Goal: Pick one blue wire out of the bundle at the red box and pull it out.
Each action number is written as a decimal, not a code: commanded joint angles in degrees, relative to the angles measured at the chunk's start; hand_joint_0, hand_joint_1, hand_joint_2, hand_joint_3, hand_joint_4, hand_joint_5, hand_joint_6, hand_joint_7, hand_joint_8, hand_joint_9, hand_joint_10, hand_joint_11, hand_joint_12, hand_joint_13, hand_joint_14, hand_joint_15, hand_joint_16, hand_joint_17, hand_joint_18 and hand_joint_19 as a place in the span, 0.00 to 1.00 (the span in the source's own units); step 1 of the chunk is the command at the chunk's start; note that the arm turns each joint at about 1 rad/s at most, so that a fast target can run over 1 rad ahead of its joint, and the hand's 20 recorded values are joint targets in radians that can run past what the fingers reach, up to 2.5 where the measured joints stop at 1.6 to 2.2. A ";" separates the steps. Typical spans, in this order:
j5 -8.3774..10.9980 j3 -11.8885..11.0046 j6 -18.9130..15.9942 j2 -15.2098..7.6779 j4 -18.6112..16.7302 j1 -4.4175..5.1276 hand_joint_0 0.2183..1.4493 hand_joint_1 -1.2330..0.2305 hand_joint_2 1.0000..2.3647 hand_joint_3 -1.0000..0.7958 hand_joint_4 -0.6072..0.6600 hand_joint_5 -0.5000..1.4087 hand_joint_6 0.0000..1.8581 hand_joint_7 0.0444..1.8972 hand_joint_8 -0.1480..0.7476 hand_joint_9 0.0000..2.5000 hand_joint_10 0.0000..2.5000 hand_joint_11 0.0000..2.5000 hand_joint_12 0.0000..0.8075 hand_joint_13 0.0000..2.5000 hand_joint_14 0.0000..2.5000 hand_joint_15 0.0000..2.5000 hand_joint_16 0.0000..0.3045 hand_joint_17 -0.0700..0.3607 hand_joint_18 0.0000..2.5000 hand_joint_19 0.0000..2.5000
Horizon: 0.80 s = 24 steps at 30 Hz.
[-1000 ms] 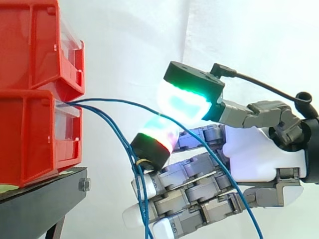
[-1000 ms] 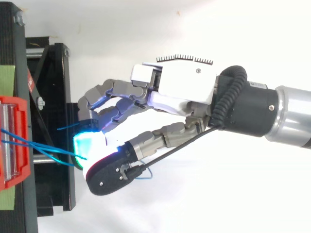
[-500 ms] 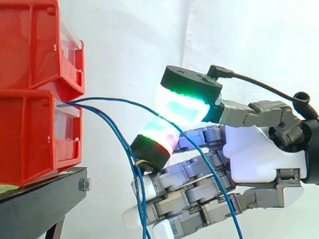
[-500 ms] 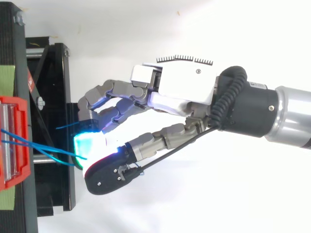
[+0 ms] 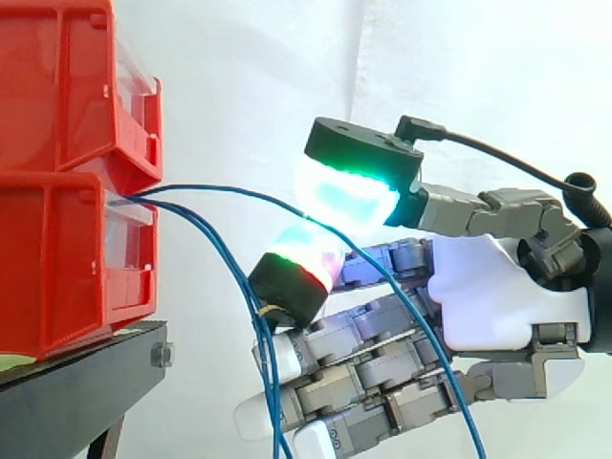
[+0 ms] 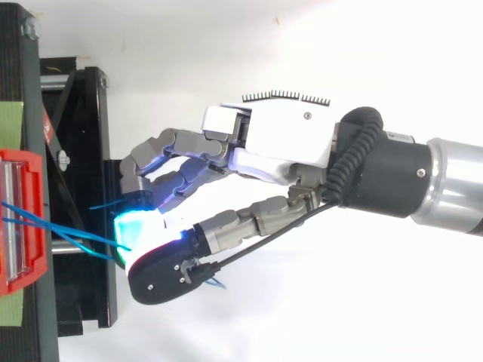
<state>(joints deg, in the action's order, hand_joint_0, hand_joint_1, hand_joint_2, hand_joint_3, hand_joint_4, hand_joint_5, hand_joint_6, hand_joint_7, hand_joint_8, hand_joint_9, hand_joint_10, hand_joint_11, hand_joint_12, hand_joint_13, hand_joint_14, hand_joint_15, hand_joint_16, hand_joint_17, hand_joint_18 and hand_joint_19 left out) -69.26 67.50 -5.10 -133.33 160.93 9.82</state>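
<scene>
The hand (image 5: pixel 497 301) pinches one blue wire (image 5: pixel 220 189) between thumb and finger. The wire runs sideways from there to the red box (image 5: pixel 57 263).

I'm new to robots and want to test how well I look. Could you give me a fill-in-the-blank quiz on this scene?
The wires are ____ in colour. They leave the ____ of two stacked red bins. The bins sit on a ____ stand. The hand, coming from the side view's ____, pinches one wire with its fingers.
Missing words: blue; lower; black; right.
</scene>
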 commanded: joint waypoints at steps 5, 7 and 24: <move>0.00 0.00 0.00 0.00 0.00 0.03 0.26 0.51 0.02 0.49 0.56 0.19 0.48 0.58 0.56 0.37 0.00 0.21 0.63 0.23 0.00 0.12 0.26 0.57 0.21 0.16; 0.00 0.00 0.00 0.09 0.00 0.03 0.26 0.51 0.02 0.49 0.57 0.19 0.48 0.58 0.56 0.37 0.00 0.21 0.63 0.23 0.00 0.12 0.25 0.57 0.21 0.16; -0.17 0.00 -0.09 0.00 0.09 0.03 0.24 0.63 0.01 0.34 0.56 0.19 0.45 0.58 0.52 0.36 0.01 0.21 0.55 0.22 0.01 0.13 0.21 0.49 0.17 0.18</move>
<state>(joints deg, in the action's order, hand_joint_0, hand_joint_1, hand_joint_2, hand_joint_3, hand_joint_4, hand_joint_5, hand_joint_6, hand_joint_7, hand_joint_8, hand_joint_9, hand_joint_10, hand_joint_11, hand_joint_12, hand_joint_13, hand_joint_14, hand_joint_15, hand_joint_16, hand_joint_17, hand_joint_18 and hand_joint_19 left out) -69.42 67.51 -5.18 -133.33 161.01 9.84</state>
